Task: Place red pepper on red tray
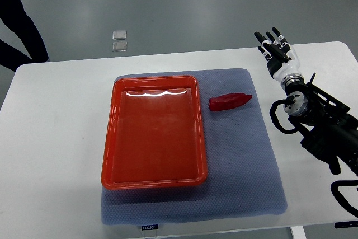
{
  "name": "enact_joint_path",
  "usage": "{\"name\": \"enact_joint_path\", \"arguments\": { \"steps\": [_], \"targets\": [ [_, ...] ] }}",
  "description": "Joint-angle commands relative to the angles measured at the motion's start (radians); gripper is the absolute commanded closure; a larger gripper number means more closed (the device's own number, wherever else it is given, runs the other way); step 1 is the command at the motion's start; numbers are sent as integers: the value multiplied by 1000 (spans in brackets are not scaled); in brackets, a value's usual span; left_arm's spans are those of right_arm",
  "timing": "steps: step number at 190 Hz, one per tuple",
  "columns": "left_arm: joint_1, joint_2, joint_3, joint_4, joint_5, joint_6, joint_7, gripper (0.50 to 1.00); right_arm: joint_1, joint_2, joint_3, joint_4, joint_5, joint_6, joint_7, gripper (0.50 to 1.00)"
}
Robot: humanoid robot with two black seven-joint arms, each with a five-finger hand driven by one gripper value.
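Observation:
A red pepper (229, 101) lies on the blue-grey mat (240, 160), just right of the red tray (114, 132), apart from it. The tray sits on the left half of the mat and holds nothing. My right hand (273, 47) is raised over the table's far right part, beyond and to the right of the pepper, fingers spread and holding nothing. Its black arm (324, 127) comes in from the right edge. The left arm does not show.
The mat lies on a white table (50, 138). A person's dark legs (19, 23) stand at the far left beyond the table. Two small clear squares (119, 41) lie on the grey floor behind the table.

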Motion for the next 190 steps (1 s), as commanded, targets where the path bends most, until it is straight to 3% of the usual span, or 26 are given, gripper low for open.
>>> {"name": "enact_joint_path", "arguments": {
  "steps": [1,190],
  "targets": [
    [-1,0,0,1,-1,0,0,500,0,0,0,0,0,0,0,587],
    [0,0,-3,0,-1,0,-4,500,2,-3,-2,-3,0,-3,0,587]
  ]
}}
